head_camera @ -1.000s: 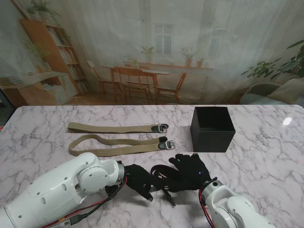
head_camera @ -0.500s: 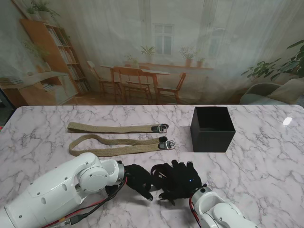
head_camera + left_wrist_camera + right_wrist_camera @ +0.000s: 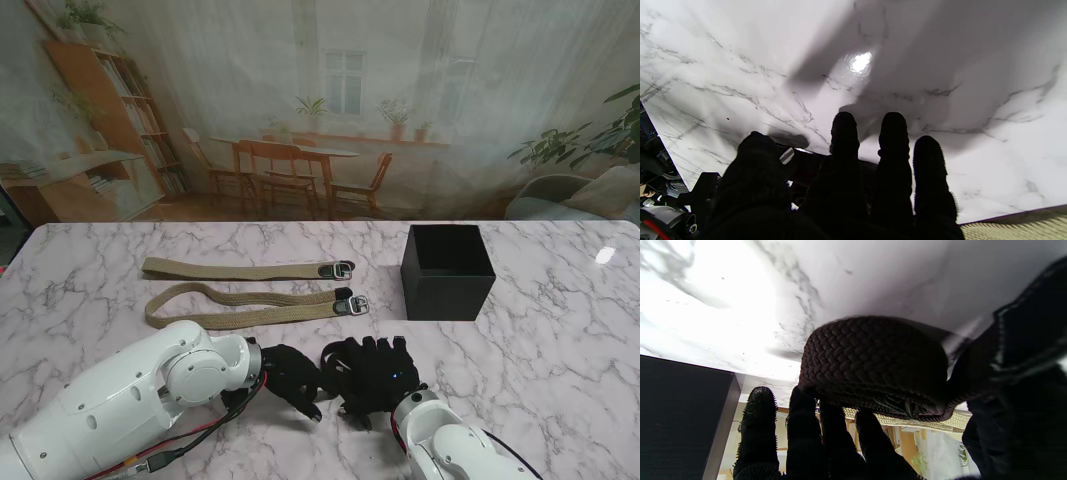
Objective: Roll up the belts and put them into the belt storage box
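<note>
- We are working over a white marble worktop (image 3: 560, 330) with grey veins; behind its far edge hangs a printed backdrop (image 3: 320, 110) of a room with a wooden dining table, chairs, bookshelves and potted plants.
- A bright lamp reflection shows on the marble near the right edge, and another glare spot appears in our left wrist view.
- The square black belt storage box (image 3: 448, 271) stands open-topped on the right half of the worktop, farther from us than both hands; its dark wall (image 3: 683, 420) also fills a corner of the right wrist view.
- Two flat khaki woven belts lie left of the box, side by side and apart: the farther khaki belt (image 3: 245, 269) is laid out straight, and the nearer khaki belt (image 3: 250, 305) is doubled back into a long loop, both with their metal buckles pointing towards the box.
- Our black-gloved right hand (image 3: 375, 375) is curled around a dark brown braided belt (image 3: 873, 363), which is wound into a coil; four fingers (image 3: 756, 426) press one side of the coil and the thumb closes on the other, with the coil against the marble.
- Our black-gloved left hand (image 3: 290, 375) lies just beside the right one, palm down, fingers (image 3: 893, 140) stretched out side by side over the worktop.
- A dark strap end with a glint of metal lies under the left hand's fingers, but we cannot tell whether that hand grips it or only rests on it.
</note>
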Controlling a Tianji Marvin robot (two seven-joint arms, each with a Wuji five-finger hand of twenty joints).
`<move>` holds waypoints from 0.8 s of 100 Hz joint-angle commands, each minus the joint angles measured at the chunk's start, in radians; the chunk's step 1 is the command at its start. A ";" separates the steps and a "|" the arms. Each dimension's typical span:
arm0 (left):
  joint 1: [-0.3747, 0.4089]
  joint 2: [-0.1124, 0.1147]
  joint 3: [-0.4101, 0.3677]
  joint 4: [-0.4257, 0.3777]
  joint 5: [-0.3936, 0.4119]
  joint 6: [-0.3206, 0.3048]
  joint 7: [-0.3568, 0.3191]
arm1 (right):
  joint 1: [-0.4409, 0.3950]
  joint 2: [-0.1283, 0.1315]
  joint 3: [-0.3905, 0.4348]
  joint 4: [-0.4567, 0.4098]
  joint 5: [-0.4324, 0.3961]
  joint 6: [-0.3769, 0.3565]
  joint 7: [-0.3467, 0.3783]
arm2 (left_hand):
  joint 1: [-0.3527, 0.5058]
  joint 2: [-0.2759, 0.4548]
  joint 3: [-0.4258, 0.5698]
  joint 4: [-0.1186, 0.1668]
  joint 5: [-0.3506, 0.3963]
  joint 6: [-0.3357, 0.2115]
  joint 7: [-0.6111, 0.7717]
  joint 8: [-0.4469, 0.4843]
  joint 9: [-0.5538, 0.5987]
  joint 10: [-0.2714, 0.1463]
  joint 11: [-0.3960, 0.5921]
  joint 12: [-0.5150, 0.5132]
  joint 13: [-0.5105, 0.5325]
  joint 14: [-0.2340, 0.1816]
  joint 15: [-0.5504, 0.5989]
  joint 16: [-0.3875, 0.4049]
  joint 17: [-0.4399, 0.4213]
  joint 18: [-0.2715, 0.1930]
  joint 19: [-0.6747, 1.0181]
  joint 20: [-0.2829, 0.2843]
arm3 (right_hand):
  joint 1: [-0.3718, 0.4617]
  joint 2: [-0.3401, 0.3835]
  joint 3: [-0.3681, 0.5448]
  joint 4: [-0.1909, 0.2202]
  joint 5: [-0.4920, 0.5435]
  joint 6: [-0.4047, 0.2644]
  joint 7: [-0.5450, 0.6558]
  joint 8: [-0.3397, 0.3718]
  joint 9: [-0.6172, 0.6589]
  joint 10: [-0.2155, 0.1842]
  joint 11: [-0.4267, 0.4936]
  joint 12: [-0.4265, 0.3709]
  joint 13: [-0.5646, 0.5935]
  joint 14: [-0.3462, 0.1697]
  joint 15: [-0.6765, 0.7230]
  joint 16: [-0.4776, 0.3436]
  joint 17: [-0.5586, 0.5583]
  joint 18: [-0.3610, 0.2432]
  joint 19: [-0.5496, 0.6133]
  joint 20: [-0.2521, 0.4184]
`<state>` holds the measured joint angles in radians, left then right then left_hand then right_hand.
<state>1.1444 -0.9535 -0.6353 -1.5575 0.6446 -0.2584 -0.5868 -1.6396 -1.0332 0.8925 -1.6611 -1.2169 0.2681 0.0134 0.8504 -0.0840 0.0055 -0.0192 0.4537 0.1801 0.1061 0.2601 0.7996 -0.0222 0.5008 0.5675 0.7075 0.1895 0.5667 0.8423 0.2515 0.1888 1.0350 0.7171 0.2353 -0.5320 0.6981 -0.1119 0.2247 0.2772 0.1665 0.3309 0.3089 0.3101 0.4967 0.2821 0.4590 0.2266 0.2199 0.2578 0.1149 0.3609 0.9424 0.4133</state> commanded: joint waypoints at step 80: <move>0.251 0.012 -0.296 -0.124 0.176 -0.114 -0.055 | 0.021 -0.006 -0.008 0.060 0.012 -0.023 -0.076 | -0.028 0.033 -0.025 0.008 0.039 -0.028 0.019 0.011 -0.081 0.177 -0.249 -0.132 -0.023 0.044 -0.102 -0.057 -0.004 0.013 -0.001 0.013 | 0.139 -0.113 0.136 -0.009 -0.052 -0.029 0.222 -0.059 0.297 -0.207 0.452 0.383 0.270 -0.130 0.521 0.284 0.181 -0.085 0.265 0.094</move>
<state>1.3717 -0.9496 -0.9117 -1.6678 0.8052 -0.3596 -0.6223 -1.6165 -1.0407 0.8864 -1.6132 -1.2039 0.2481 -0.0564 0.8502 -0.0751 0.0055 -0.0192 0.4657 0.1792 0.1044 0.2596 0.7349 0.1019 0.2663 0.4541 0.6973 0.2180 0.4886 0.7939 0.2512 0.1894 1.0350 0.7171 0.4098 -0.6227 0.8618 -0.0947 0.2118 0.2140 0.3569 0.3052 0.5635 0.1526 0.8738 0.6470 0.7141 0.1094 0.6954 0.5251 0.2908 0.2837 1.1958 0.4931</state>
